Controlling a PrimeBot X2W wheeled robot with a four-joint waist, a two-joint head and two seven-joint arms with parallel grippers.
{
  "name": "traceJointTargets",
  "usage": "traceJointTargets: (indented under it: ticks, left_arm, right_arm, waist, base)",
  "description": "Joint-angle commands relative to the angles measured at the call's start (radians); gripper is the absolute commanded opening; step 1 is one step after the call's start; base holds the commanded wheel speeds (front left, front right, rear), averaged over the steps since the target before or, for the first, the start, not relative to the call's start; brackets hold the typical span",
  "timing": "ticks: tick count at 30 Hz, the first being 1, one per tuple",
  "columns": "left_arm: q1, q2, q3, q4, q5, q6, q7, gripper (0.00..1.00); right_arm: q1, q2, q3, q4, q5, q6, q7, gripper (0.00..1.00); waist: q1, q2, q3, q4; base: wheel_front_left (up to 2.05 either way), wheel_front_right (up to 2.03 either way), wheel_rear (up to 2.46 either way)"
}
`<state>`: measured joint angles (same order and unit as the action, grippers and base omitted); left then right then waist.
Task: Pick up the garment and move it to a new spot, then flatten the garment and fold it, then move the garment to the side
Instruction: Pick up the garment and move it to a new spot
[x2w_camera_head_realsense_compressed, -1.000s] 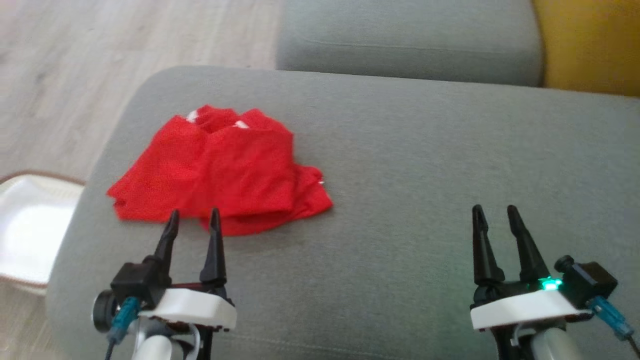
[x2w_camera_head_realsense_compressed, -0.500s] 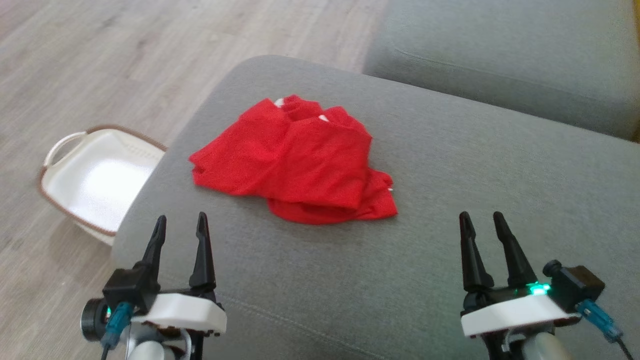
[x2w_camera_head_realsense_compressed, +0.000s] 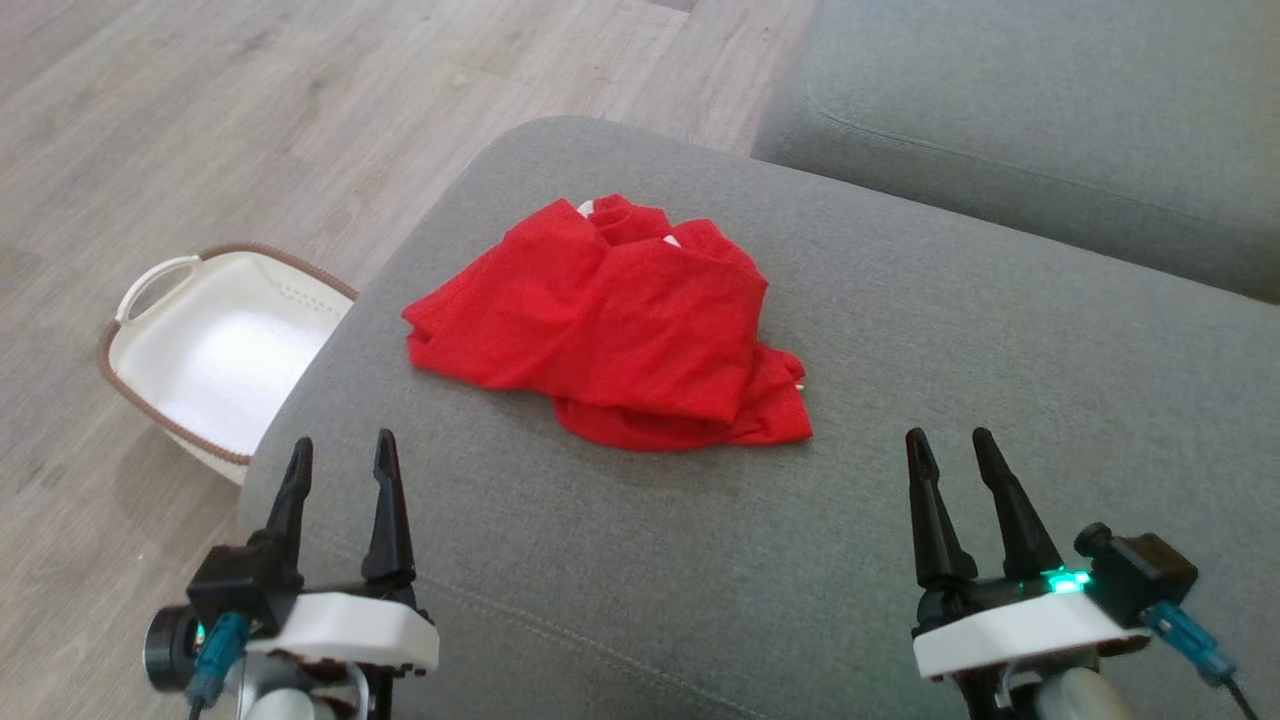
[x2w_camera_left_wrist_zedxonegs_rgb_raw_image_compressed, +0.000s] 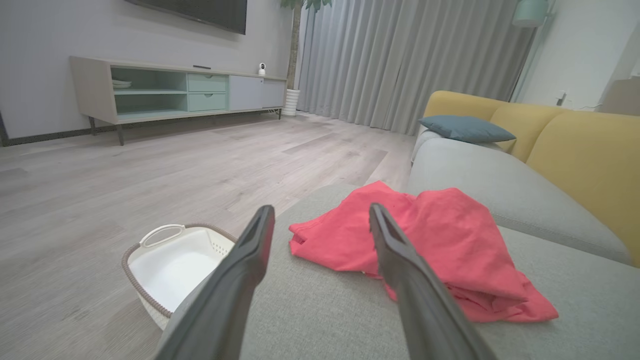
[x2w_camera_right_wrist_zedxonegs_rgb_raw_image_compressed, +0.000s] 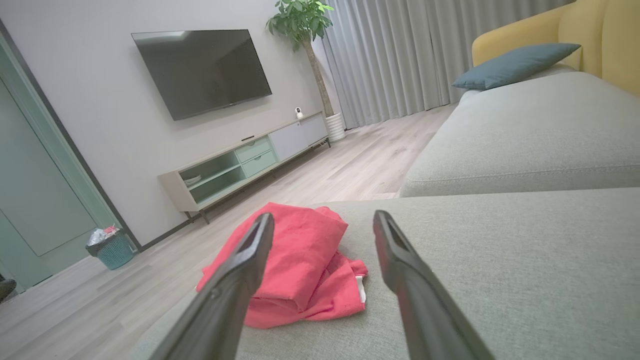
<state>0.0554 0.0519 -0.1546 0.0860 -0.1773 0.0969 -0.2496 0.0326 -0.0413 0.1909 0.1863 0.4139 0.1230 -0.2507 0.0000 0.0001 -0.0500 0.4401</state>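
Head view: the whole picture has swung over the last second, so the camera has turned and the things have not. The red garment (x2w_camera_head_realsense_compressed: 610, 325) lies in the same crumpled heap near the left corner of the grey sofa cushion (x2w_camera_head_realsense_compressed: 700, 560). A white basket (x2w_camera_head_realsense_compressed: 270, 252) on the floor is now in sight beside that corner. The left gripper (x2w_camera_head_realsense_compressed: 342, 442) and right gripper (x2w_camera_head_realsense_compressed: 948, 436) hover over the cushion's near edge, fingers wide and empty as before.

Left wrist view: the garment (x2w_camera_left_wrist_zedxonegs_rgb_raw_image_compressed: 440, 235) lies just ahead of the left gripper (x2w_camera_left_wrist_zedxonegs_rgb_raw_image_compressed: 321, 207).

Right wrist view: the garment (x2w_camera_right_wrist_zedxonegs_rgb_raw_image_compressed: 295, 250) sits ahead and left of the right gripper (x2w_camera_right_wrist_zedxonegs_rgb_raw_image_compressed: 322, 215).

The pick-up looks unstarted, and the left arm is nearer.
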Motion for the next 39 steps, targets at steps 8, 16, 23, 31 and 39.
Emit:
traceJointTargets:
  ticks: [8,16,23,31,39]
  left_arm:
    - [-0.070,0.010,0.076,-0.033,0.023,-0.015,-0.012,1.00]
    - [-0.251,0.084,0.092,0.102,0.039,-0.093,-0.005,1.00]
    - [-0.496,0.155,0.056,0.286,0.020,-0.183,0.152,1.00]
    - [-0.669,0.225,0.000,0.473,-0.023,-0.221,0.334,1.00]
    - [-0.765,0.276,-0.061,0.613,-0.062,-0.227,0.392,1.00]
  right_arm:
    - [-0.041,-0.009,0.009,-0.026,-0.009,0.008,-0.011,1.00]
    - [-0.096,-0.009,-0.070,-0.073,-0.076,0.008,-0.011,1.00]
    - [-0.148,-0.009,-0.124,-0.115,-0.109,0.008,-0.011,1.00]
    - [-0.184,-0.009,-0.122,-0.127,-0.110,0.008,-0.011,1.00]
    - [-0.199,-0.009,-0.118,-0.127,-0.107,0.008,-0.011,1.00]
  waist:
    - [0.0000,-0.0001,0.053,-0.075]
    - [0.0000,-0.0001,0.179,-0.174]
    - [0.0000,-0.0001,0.298,-0.255]
    - [0.0000,-0.0001,0.370,-0.318]
    - [0.0000,-0.0001,0.408,-0.349]
  base:
    - [0.00,0.00,0.00]
    - [0.00,0.00,0.00]
    - [0.00,0.00,0.00]
    - [0.00,0.00,0.00]
    - [0.00,0.00,0.00]
